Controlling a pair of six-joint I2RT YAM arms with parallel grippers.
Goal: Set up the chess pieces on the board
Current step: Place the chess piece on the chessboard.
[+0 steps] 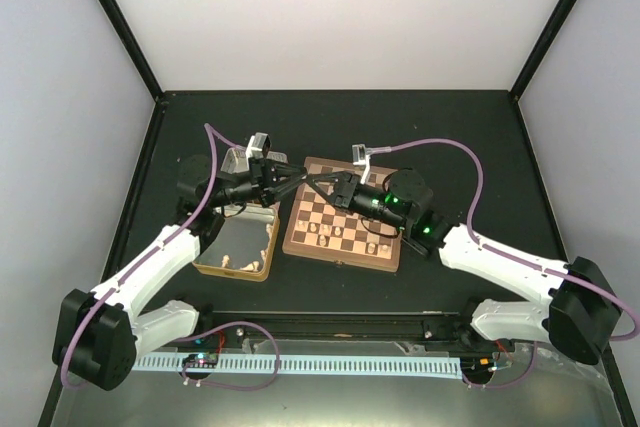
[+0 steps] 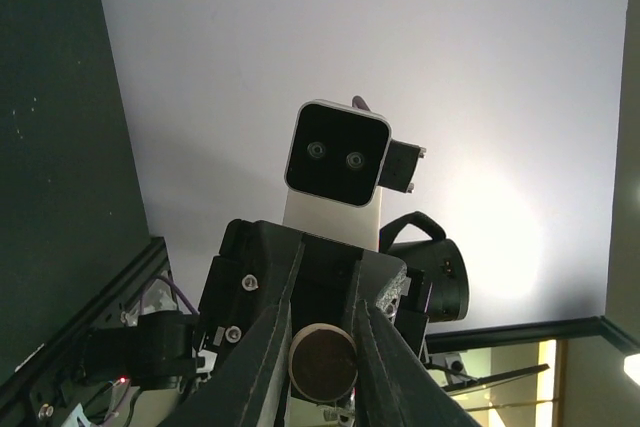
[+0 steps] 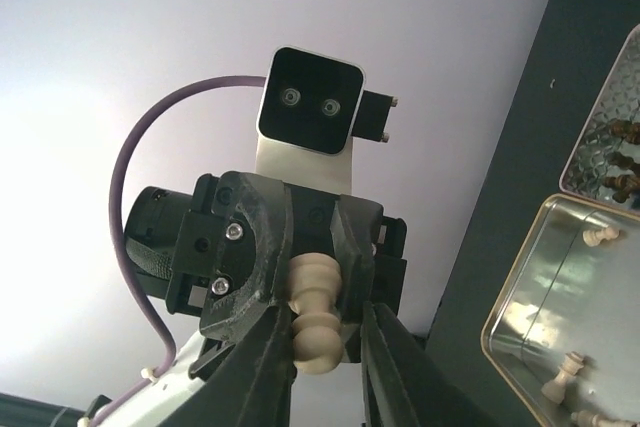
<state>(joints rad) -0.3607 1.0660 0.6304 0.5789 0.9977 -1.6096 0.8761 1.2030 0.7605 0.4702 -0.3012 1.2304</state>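
The board point(image 1: 340, 256) lies mid-table with several chess pieces point(image 1: 330, 233) on its near rows. My two grippers meet tip to tip above its left edge. My left gripper point(image 1: 293, 178) is shut on a pale cream chess piece; its round felt base point(image 2: 323, 360) sits between my left fingers point(image 2: 250, 367). In the right wrist view the same cream piece point(image 3: 318, 332) is seen from the side. My right gripper point(image 3: 322, 312) has its jaws around the head, with a gap on one side. My right gripper also shows in the top view point(image 1: 313, 180).
A gold-sided tin tray point(image 1: 262, 257) holding loose cream pieces point(image 1: 228, 262) lies left of the board, under the left arm. It also shows in the right wrist view point(image 3: 520, 297). A second tin point(image 3: 600, 97) behind it holds dark pieces point(image 3: 622, 132).
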